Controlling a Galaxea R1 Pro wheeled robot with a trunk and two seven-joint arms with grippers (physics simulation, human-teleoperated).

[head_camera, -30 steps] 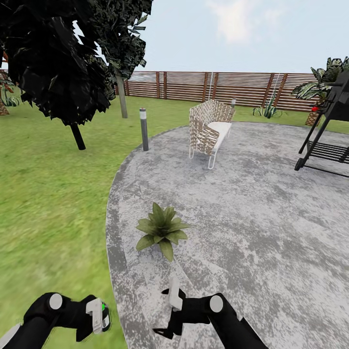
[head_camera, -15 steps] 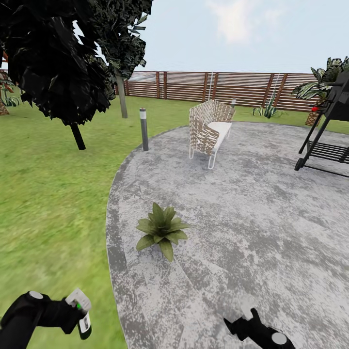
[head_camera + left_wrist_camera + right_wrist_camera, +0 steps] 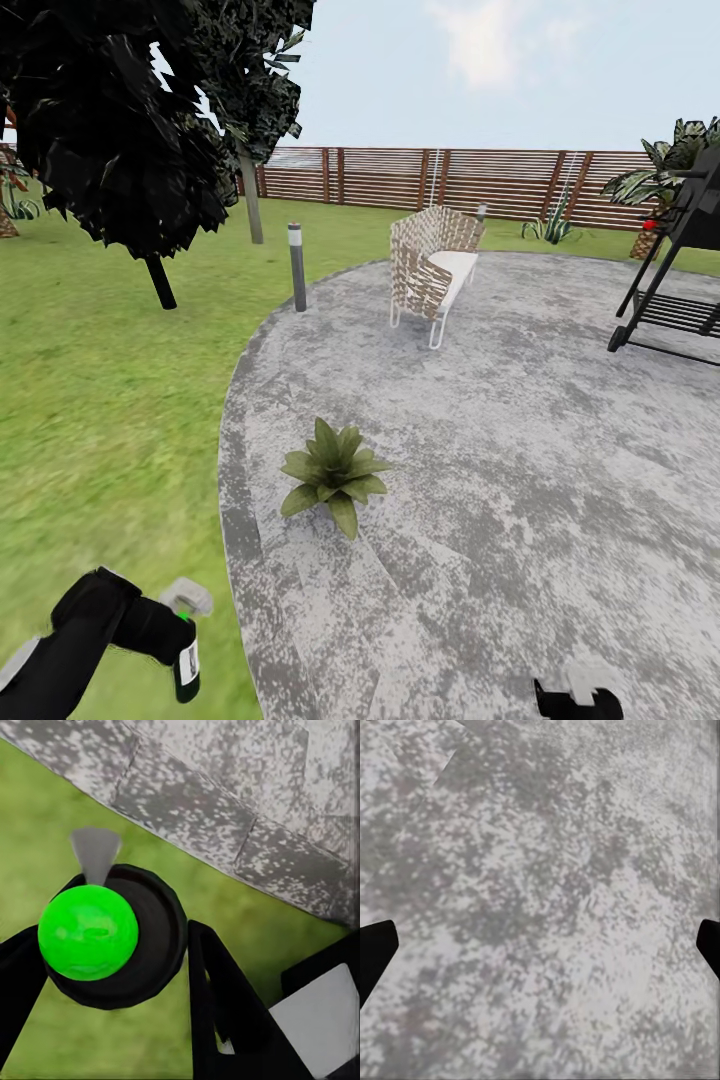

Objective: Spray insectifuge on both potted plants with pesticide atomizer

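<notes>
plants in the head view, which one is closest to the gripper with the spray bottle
The low green rosette potted plant on the patio's near edge is closest to the left gripper; the spiky plant stands far back by the fence.

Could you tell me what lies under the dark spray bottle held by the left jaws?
Green lawn lies beneath the dark spray bottle, beside the grey paved patio's edge. The bottle covers the grass directly below.

Potted plant (image 3: 335,476) on patio (image 3: 520,450) (chair (image 3: 432,268) behind), lawn (image 3: 110,400) left.

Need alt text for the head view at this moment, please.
The left gripper holds the dark pesticide atomizer upright over the grass beside the grey patio. One potted plant sits ahead on the patio's edge; a wicker bench stands beyond.
</notes>
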